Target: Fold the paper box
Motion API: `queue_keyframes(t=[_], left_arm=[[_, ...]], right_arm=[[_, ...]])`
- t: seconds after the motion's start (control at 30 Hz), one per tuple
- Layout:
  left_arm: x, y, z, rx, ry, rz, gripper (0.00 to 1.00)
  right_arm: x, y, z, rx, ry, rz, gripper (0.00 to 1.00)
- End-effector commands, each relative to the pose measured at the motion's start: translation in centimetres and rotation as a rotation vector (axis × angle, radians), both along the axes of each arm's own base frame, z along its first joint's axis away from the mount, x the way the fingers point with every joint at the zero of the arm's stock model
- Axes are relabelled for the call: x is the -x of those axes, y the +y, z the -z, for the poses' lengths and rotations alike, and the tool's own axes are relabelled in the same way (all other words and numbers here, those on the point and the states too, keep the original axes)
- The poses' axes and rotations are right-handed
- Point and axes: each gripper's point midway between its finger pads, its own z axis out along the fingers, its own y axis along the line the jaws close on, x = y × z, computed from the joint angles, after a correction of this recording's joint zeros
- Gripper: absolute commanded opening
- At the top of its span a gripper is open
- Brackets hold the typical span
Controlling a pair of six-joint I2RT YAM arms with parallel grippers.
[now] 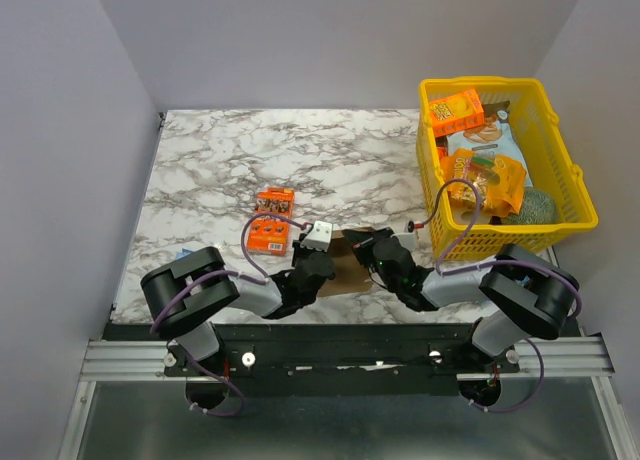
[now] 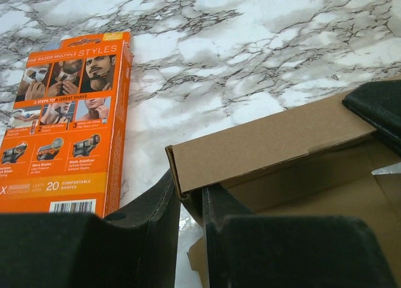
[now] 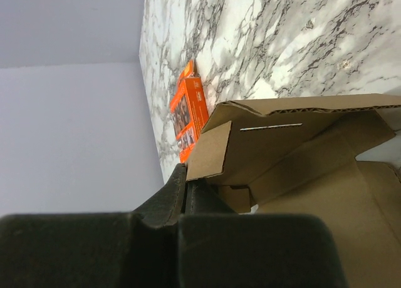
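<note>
Top view first: the paper box [image 1: 348,276] sits at the near edge of the marble table [image 1: 300,150], right in the middle between the two arms, and it's only partly put together. The left gripper [image 1: 324,266] is at its left side and the right gripper [image 1: 372,252] is at its right side, both low over the cardboard. Just behind the left gripper there's an orange razor box [image 1: 272,220] lying flat. Over on the far right is a yellow basket [image 1: 480,81] stuffed with snack packs, well apart from the cardboard.

Left wrist view: the left gripper [image 2: 192,222] has its two fingers either side of a raised side wall of the paper box [image 2: 269,144], so it's pinching that wall near the folded corner. The rest of the cardboard runs off to the right and stands up from the table. The orange razor box [image 2: 69,131] is just beside it on the left, not touching.

Right wrist view: the right gripper [image 3: 186,197] has its fingers pressed together. The corner of a brown flap [image 3: 213,151] comes right down to the fingertips, but I honestly can't tell if it's caught between them. There's a thin slot [image 3: 269,126] cut in the panel past that flap, and the orange razor box [image 3: 191,113] shows farther back.
</note>
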Motion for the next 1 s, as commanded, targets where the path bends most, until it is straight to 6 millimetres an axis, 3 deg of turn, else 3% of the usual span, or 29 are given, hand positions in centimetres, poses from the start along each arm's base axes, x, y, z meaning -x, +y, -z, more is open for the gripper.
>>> queue_keyframes(t=[0.0,0.37,0.53,0.63,0.87,0.97], left_arm=[[0.6,5.0,2.8,-0.232,0.027,-0.17,0.0],[0.8,4.6,3.7,-0.251,0.045,-0.194,0.0],[0.9,3.0,2.8,-0.145,0.046,-0.123,0.32],[1.0,2.8,2.0,-0.103,0.036,-0.097,0.45],[2.0,2.5,0.8,-0.008,0.025,-0.003,0.68],[2.6,2.2,-0.7,0.063,0.004,0.052,0.77]], right_arm=[[-0.2,-2.9,1.2,0.061,0.017,0.103,0.0],[-0.1,-3.1,1.6,0.076,0.045,0.111,0.0],[-0.1,-2.5,1.6,0.063,0.045,0.092,0.0],[-0.1,-2.6,1.3,0.062,0.038,0.095,0.01],[-0.2,-2.6,1.1,0.067,0.031,0.091,0.0],[-0.2,-2.5,1.1,0.065,0.031,0.088,0.0]])
